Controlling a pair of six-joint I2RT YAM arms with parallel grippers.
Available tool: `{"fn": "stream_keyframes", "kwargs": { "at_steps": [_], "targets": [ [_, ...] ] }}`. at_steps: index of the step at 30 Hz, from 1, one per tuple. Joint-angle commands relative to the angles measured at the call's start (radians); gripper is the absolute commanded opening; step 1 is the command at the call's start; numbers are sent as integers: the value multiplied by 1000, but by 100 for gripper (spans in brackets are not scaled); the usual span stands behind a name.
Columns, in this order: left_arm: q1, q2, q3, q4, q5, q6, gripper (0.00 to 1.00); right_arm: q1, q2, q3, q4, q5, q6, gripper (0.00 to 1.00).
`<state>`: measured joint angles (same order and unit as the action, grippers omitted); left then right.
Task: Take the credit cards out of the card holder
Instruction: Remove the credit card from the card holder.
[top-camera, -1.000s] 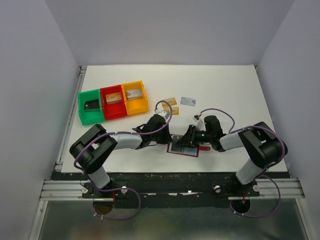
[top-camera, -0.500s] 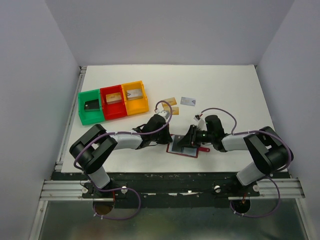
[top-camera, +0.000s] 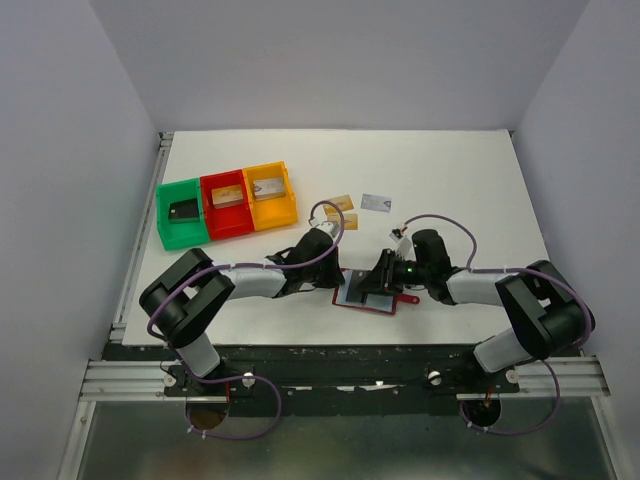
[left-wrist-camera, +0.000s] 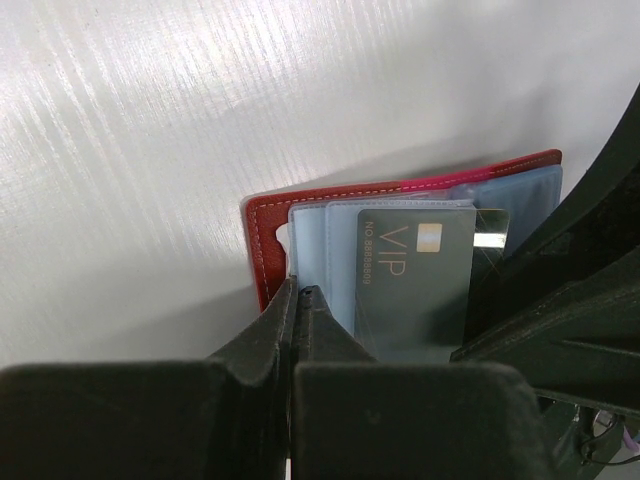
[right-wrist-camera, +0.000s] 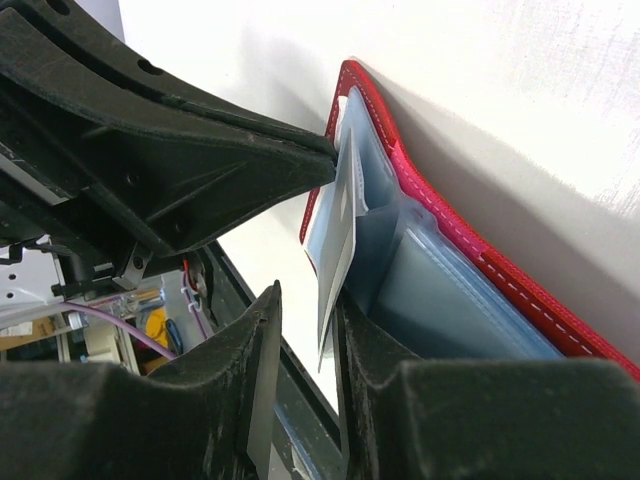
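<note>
the card holder (top-camera: 366, 296) lies open on the bench (top-camera: 450, 170), close to the near edge and about midway along it, between my two arms. its dark red cover is down on the surface and the pale blue sleeves fan up out of it.

my left gripper (left-wrist-camera: 297, 292) is clenched on the edge of one blue sleeve at the holder's left side, and the fingers meet with no gap. just beside that grip, a dark vip card (left-wrist-camera: 415, 268) sits inside a clear sleeve.

my right gripper (right-wrist-camera: 310, 300) comes in from the opposite side. its fingers straddle a thin pale leaf that stands on edge out of the holder; i cannot tell whether it is a card or a sleeve. there is a gap between the leaf and one finger, so the jaws are parted, not pinching.

beyond the holder, toward the middle of the bench, lie a gold card (top-camera: 340, 202), a second gold card (top-camera: 347, 219) just nearer to me, and a silver-white card (top-camera: 376, 203) a little to their right.

by the left edge, a green bin (top-camera: 166, 225), a red bin (top-camera: 212, 228) and an orange bin (top-camera: 291, 205) stand in a touching row, each with something small inside.
</note>
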<state>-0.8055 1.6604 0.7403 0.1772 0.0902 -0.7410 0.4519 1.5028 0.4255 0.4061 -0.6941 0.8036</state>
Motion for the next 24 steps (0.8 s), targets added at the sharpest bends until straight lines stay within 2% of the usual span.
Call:
{"fn": "stream_keyframes", "kwargs": {
  "at_steps": [1, 24],
  "targets": [
    [0, 30, -15, -111, -56, 0, 0, -7, -35, -1, -23, 15, -21, 33],
    [9, 19, -24, -133, -79, -11, 0, -39, -62, -19, -70, 41, -38, 24]
  ]
}}
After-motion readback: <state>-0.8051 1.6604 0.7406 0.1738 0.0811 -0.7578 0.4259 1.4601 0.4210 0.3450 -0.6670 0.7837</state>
